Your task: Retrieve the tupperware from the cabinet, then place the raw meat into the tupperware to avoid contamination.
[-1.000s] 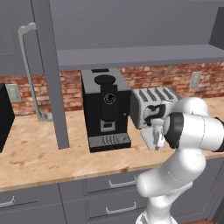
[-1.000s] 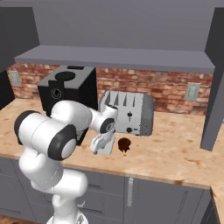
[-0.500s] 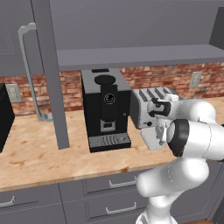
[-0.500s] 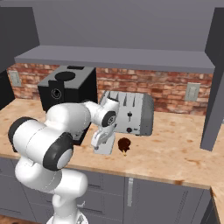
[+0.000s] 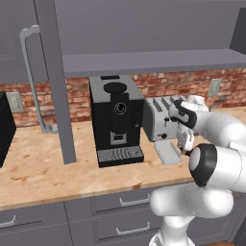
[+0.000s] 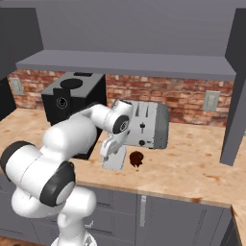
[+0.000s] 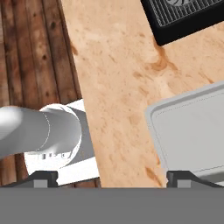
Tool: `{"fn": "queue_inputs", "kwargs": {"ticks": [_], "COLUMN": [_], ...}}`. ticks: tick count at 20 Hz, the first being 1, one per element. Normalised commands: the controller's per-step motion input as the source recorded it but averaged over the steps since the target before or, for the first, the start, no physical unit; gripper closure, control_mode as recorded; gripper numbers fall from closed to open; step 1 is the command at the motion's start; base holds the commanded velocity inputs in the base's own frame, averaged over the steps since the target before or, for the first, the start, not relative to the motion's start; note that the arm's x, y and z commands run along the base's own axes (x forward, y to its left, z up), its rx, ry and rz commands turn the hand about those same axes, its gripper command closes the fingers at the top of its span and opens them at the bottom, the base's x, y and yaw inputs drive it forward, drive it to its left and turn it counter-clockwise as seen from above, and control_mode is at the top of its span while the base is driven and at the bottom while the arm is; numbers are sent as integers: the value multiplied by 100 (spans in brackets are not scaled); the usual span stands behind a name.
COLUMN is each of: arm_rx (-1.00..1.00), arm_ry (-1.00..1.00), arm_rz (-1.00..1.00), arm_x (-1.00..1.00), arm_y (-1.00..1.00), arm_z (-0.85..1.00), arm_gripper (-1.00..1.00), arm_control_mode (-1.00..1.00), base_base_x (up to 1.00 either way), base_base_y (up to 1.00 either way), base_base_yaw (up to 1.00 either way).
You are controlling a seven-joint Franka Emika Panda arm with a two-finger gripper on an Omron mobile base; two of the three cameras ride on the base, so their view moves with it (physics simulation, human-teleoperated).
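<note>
Two steps make up this job, and the first looks finished: the tupperware point(image 5: 168, 153) now lies flat on the wooden counter point(image 5: 48, 168), just in front of the silver toaster point(image 5: 161, 120) and beside the black coffee machine point(image 5: 116, 120). Largest in the scene is the grey cabinet point(image 5: 144, 33) overhead, its door point(image 5: 48, 72) swung open with the long bar handle point(image 5: 33, 81) showing. Below it, the white arm bends over the counter edge, and the gripper point(image 6: 111, 150) hangs just above the near end of the container with its jaws spread wide and nothing between them (in the hand view the two finger tips point(image 7: 43, 178) stand far apart, the pale tray point(image 7: 192, 131) under one side). Smallest is the raw meat point(image 6: 137, 158), a dark reddish lump resting on the counter just beside the tupperware point(image 6: 114, 161), near the toaster's front.

The step in hand, by my judgement, is the move from the released container to the meat; it calls for lifting clear, shifting sideways over the meat, and coming down with the jaws astride it.

Compared with a second ago, the jaws have opened and the wrist has swung round, exposing the container on the counter in the left base view.
</note>
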Motion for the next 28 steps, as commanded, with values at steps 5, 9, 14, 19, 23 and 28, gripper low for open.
{"fn": "queue_inputs", "kwargs": {"ticks": [5,9,14,19,23,28], "arm_rx": [0,0,-1,-3,-5,-6], "arm_ry": [0,0,0,5,5,1], "arm_rz": [-11,-16,-20,-24,-23,-18], "arm_x": [-19,-3,0,0,0,-2], "arm_y": [-22,-32,-35,-25,-26,-18], "arm_z": [40,37,24,13,4,-4], "arm_gripper": [-100,-100,-100,-100,-100,-100], "arm_control_mode": [-100,-100,-100,-100,-100,-100], "base_base_x": [0,0,0,0,0,0], "base_base_y": [0,0,0,0,0,0], "base_base_yaw": [0,0,0,0,0,0]}}
